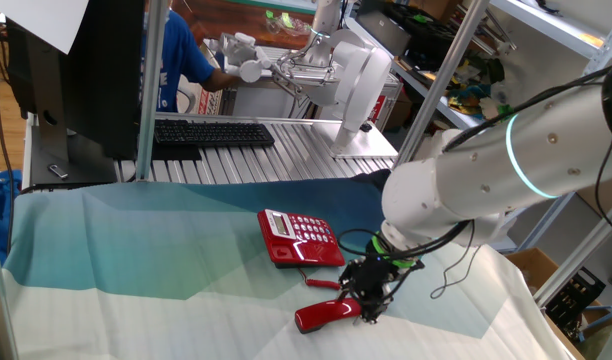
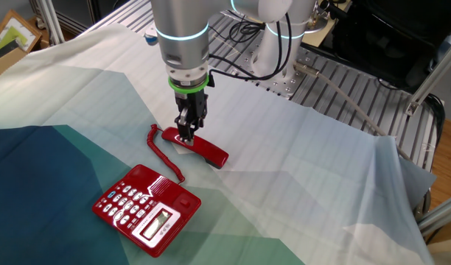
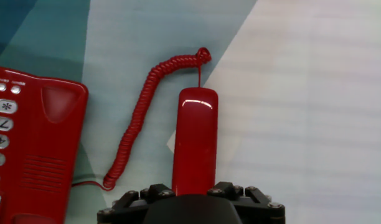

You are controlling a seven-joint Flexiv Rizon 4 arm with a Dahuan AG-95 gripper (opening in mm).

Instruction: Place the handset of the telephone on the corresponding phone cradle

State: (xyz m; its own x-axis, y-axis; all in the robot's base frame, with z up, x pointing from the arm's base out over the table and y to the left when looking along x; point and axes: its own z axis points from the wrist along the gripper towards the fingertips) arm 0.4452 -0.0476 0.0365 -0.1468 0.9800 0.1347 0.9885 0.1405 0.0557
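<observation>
- The phone (image 2: 147, 210) sits at the lower left of the other fixed view, its cradle (image 3: 61, 102) bare.
- The cord (image 2: 161, 152) curls between phone and handset.
- The handset (image 2: 198, 147) lies on the cloth (image 2: 299, 184), centre frame.
- The gripper (image 2: 188, 135) stands over the handset, fingers on both sides; whether they press it, I cannot tell.

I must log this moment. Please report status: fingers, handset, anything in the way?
Gripper down over glossy red plastic handset, grip unclear. Handset lies on cloth beside red desk telephone, cradle empty. Red coiled cord between them.
</observation>
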